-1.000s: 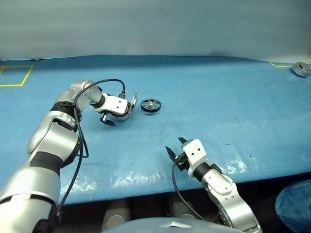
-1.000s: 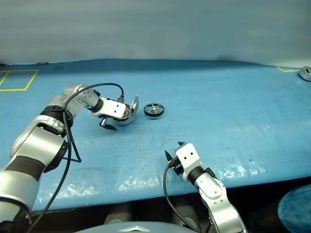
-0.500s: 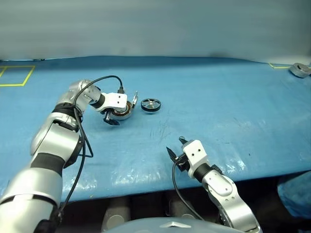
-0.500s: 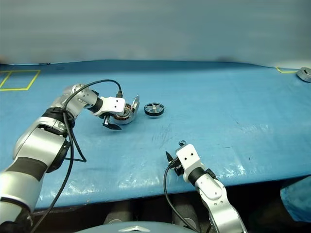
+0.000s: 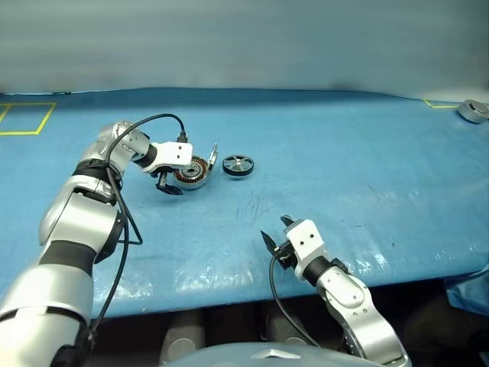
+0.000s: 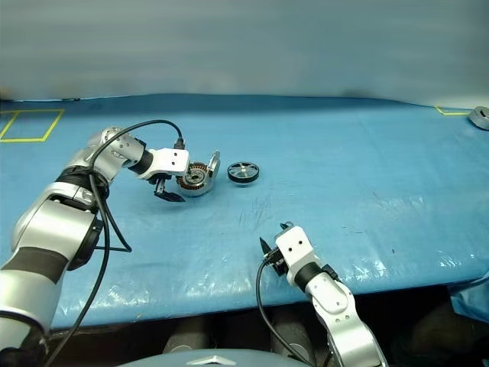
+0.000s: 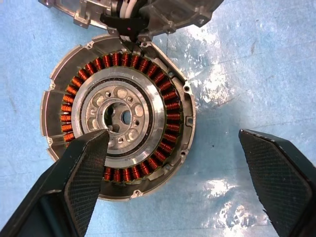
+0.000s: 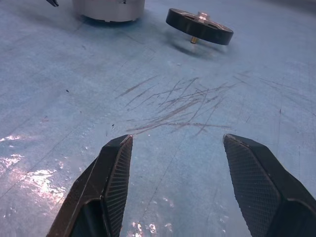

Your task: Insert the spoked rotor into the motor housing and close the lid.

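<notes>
Motor housing: silver rim, copper-orange winding ring, grey centre. Rotor: black, silver spokes. Surface: blue. Fingers: black, cross-hatched.

No readable text, labels or numbers.

The motor housing lies uncovered, its lid tilted up on the hinge side toward the spoked rotor, which sits just beside it, narrowing that gap. The left claw hangs spread above the housing, one finger over its windings. Bare blue surface lies between the spread right claw and the rotor.
</notes>
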